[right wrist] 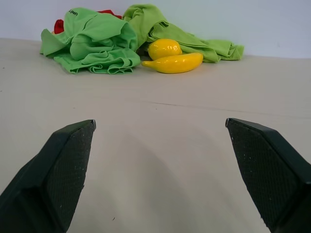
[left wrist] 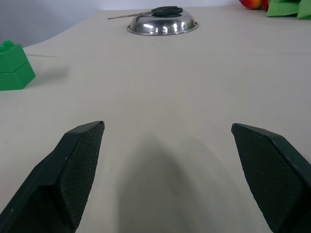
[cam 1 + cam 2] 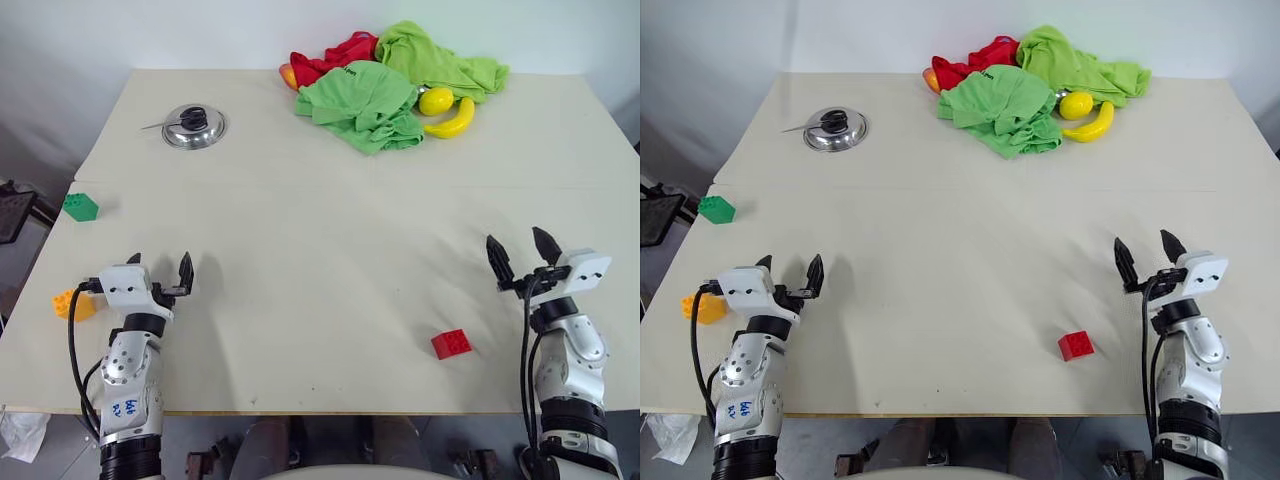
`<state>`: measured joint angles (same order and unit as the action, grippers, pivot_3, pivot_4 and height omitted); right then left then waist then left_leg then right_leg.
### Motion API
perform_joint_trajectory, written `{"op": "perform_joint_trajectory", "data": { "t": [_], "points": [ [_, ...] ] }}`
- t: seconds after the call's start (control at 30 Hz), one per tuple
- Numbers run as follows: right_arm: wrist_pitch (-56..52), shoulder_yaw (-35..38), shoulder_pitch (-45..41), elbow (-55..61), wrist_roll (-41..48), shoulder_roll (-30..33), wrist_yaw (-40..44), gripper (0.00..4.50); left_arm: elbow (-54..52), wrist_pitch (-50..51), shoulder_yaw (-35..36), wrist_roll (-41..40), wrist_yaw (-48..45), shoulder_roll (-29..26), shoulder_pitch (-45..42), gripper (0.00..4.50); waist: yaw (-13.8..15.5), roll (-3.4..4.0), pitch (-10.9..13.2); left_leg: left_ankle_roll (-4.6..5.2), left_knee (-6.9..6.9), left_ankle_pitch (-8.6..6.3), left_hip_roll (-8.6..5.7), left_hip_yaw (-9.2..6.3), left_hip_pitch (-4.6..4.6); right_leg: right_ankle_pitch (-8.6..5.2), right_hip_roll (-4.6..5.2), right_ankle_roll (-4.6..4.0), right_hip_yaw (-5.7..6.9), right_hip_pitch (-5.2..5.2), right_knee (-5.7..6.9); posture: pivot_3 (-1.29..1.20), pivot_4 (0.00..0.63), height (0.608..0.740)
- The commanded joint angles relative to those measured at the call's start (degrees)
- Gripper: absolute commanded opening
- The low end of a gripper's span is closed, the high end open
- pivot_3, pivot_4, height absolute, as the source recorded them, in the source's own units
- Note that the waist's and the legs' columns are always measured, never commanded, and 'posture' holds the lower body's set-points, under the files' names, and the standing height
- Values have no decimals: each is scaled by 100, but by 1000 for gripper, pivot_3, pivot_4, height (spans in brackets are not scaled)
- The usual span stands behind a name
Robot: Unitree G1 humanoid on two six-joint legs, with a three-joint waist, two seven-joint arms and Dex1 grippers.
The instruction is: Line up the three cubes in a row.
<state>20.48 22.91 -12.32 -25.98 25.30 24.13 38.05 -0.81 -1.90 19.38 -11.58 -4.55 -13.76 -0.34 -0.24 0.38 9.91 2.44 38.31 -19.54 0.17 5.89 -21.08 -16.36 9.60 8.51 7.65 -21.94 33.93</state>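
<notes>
We see both claws empty with fingers spread wide, hovering well above the near part of the desk (image 3: 320,180), left claw (image 3: 160,268) on our left side and right claw (image 3: 522,250) on our right, neither touching a cube, so we judge the lining up not yet begun. The three cubes sit scattered: green cube (image 3: 81,207) near the left edge, orange-yellow cube (image 3: 74,304) a little in from the left edge just outside the left claw's wrist, red cube (image 3: 451,343) near the front edge, inboard of the right claw. Each claw is near a cube on its own side, likely staged that way for easy picks. The wide bare middle of the desk gives plenty of room for a row. The far side is crowded: metal lid (image 3: 194,127) far left, heap of green and red cloths (image 3: 370,95) with a lemon (image 3: 436,101) and banana (image 3: 451,120) far right, well apart from the cubes. We judge the green one riskiest, a nudge could tip it off the edge
</notes>
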Motion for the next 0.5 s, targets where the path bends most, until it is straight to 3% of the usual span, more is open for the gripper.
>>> {"op": "perform_joint_trajectory", "data": {
  "t": [0.03,0.13,0.23,0.5],
  "points": [
    [164,145,63,216,79,5,-29,4500,-101,44,79,-3,94,9,-19,4468,0,0,0,0,0,0,0,0,1,0,0,0,0,0,0,0,150,740],
    [159,198,91,267,141,57,-5,4500,-138,3,106,-454,-241,79,-121,4468,0,0,0,0,2,0,1,0,0,0,0,0,0,0,1,0,150,740],
    [-102,263,309,700,428,233,269,4500,-425,-97,-104,-991,-1321,-162,-47,4468,18,0,0,0,4,0,0,-4,-4,0,2,0,3,0,1,0,150,740],
    [-1566,714,1514,2488,1309,1660,1408,4500,-612,46,-721,-1818,-4611,-1803,-176,4468,19,1,1,6,6,-4,-4,-8,-9,0,4,-1,9,1,-5,0,150,740]
  ]
}}
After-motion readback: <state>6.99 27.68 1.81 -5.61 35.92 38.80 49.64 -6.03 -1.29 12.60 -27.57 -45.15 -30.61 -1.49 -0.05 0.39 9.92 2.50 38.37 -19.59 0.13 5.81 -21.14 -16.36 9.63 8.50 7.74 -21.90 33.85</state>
